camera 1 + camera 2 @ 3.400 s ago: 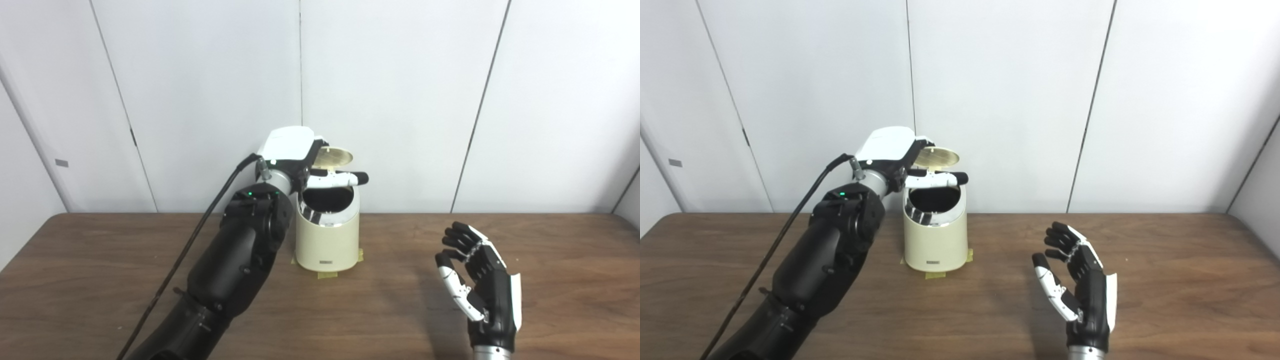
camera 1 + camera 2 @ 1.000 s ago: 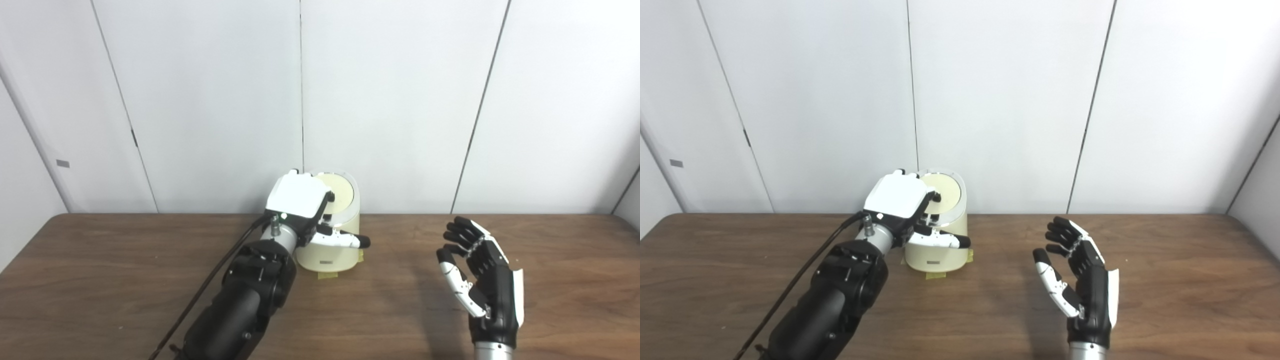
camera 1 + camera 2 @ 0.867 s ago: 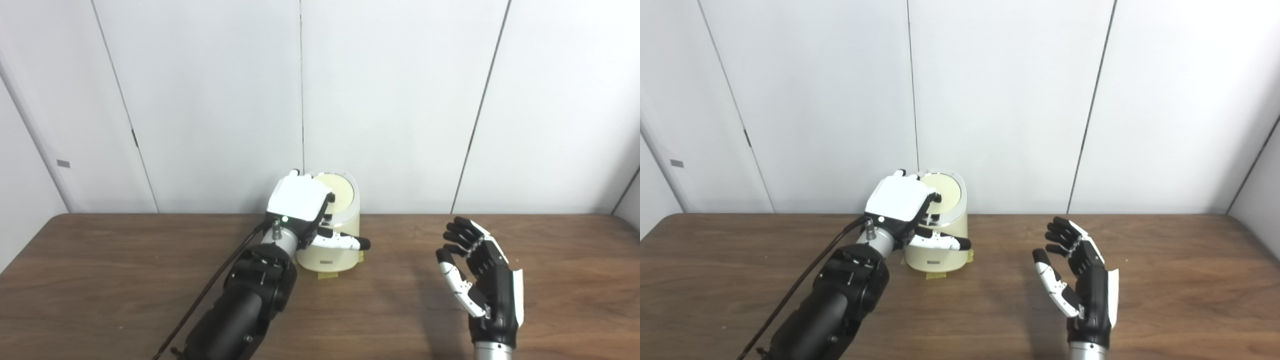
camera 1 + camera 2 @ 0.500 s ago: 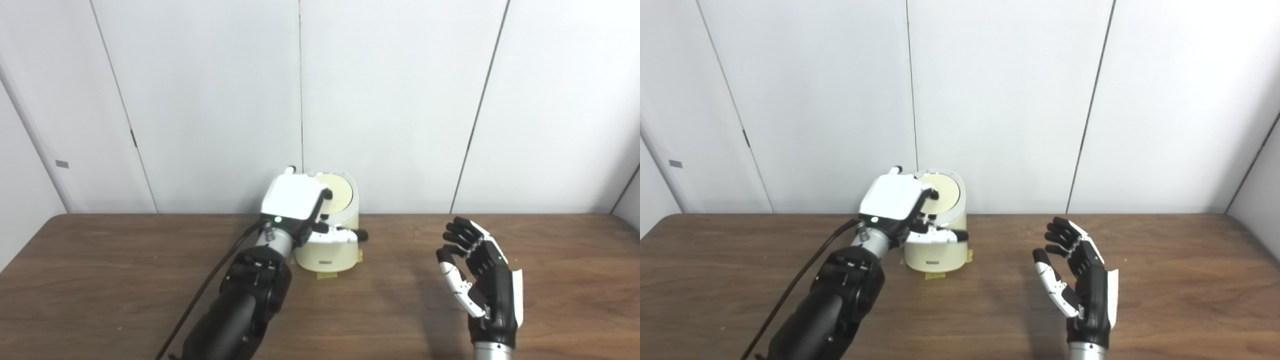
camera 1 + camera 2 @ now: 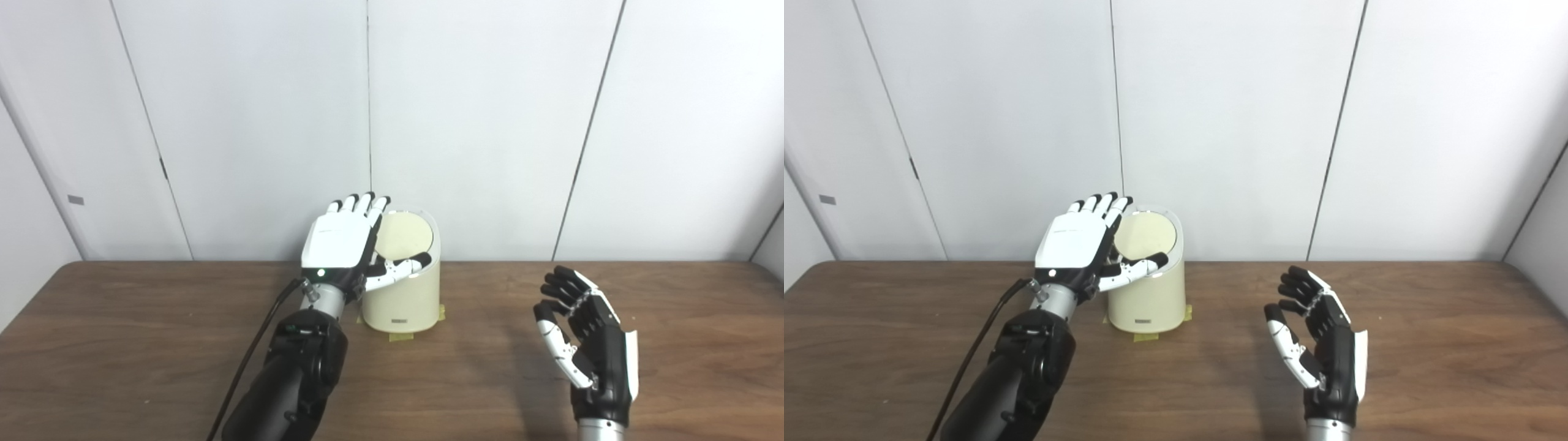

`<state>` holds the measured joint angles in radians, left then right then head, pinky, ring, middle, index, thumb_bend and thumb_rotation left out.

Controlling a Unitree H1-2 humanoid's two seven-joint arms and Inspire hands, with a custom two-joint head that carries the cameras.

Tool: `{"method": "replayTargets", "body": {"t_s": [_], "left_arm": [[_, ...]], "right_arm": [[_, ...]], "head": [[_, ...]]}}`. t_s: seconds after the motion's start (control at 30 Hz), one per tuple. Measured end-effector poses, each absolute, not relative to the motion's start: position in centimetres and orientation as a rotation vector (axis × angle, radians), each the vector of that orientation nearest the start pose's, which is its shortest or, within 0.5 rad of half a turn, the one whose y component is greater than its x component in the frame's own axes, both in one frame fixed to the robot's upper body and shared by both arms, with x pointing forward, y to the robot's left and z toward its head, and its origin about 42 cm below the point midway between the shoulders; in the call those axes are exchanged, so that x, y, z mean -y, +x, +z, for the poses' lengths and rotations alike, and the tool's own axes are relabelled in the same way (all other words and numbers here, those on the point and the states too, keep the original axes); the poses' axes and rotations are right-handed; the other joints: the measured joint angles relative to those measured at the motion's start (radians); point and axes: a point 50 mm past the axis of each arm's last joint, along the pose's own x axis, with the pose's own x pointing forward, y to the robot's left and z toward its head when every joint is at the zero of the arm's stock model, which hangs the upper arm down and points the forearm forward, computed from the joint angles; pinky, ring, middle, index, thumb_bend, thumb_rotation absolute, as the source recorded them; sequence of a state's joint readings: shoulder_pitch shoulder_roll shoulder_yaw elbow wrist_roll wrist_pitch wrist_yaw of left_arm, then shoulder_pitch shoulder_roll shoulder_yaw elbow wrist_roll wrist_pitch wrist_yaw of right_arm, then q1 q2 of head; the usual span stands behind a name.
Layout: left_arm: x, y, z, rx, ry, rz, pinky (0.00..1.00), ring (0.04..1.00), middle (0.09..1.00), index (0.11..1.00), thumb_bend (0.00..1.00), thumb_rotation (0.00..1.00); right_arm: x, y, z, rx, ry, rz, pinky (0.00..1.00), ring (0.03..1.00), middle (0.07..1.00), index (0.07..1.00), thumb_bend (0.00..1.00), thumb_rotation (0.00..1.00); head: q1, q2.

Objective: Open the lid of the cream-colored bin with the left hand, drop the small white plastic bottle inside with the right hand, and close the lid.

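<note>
The cream-colored bin (image 5: 404,297) stands at the back middle of the wooden table (image 5: 122,343), and its round lid (image 5: 404,238) lies down flat on top. My left hand (image 5: 346,251) is open just left of the bin, fingers spread upward, thumb reaching across the lid's front edge; whether it touches I cannot tell. My right hand (image 5: 585,340) is raised open over the table's right part, palm turned left, holding nothing. No small white bottle shows in either view.
Yellow tape tabs (image 5: 401,335) stick out from under the bin's base. A black cable (image 5: 245,367) runs along my left forearm. White wall panels (image 5: 490,122) rise directly behind the table's far edge.
The lid stood up 3.4 s ago with my left hand at it; by 1.0 s ago it was down. Since then my left hand has uncurled and come down, fingers now spread. The right hand barely moved.
</note>
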<state>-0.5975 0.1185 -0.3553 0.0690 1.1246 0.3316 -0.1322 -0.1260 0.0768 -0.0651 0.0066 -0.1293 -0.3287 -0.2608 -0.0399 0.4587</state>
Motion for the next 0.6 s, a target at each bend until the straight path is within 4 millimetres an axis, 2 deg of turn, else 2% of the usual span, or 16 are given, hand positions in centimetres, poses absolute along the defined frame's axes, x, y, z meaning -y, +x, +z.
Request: {"method": "replayTargets", "body": {"t_s": [0.1,0.17,0.27,0.33,0.43,0.6], "left_arm": [[-12.2,42.4,26.5,0.362,1.211,-0.04,0.98,0.995,0.987,0.974,0.62,1.0],[-12.7,42.1,27.1,0.402,1.075,-0.038,0.87,0.942,0.933,0.911,0.57,0.95],[-13.6,40.8,27.6,0.46,0.813,-0.022,0.81,0.89,0.89,0.868,0.46,0.92],[-13.9,39.8,27.2,0.481,0.682,-0.028,0.78,0.869,0.873,0.849,0.39,0.89],[-15.0,38.6,25.7,0.476,0.506,-0.052,0.78,0.861,0.866,0.854,0.32,0.99],[-17.6,37.4,24.0,0.48,0.313,-0.037,0.78,0.86,0.868,0.855,0.29,1.0]], "right_arm": [[20.3,31.5,15.2,0.442,0.002,-0.282,0.61,0.689,0.707,0.708,0.26,0.28],[20.3,31.5,15.2,0.442,0.002,-0.282,0.61,0.686,0.704,0.705,0.26,0.28],[20.3,31.5,15.2,0.444,0.002,-0.283,0.61,0.685,0.703,0.706,0.25,0.28],[20.4,31.5,15.3,0.446,0.0,-0.283,0.6,0.685,0.704,0.707,0.25,0.29],[20.4,31.5,15.2,0.447,-0.001,-0.281,0.61,0.687,0.707,0.709,0.25,0.3],[20.6,31.5,15.2,0.445,-0.001,-0.281,0.61,0.69,0.708,0.71,0.26,0.3]], "head": [[-0.003,0.0],[-0.005,0.002],[-0.002,0.003],[-0.002,0.002],[-0.003,0.003],[-0.002,0.008]]}}
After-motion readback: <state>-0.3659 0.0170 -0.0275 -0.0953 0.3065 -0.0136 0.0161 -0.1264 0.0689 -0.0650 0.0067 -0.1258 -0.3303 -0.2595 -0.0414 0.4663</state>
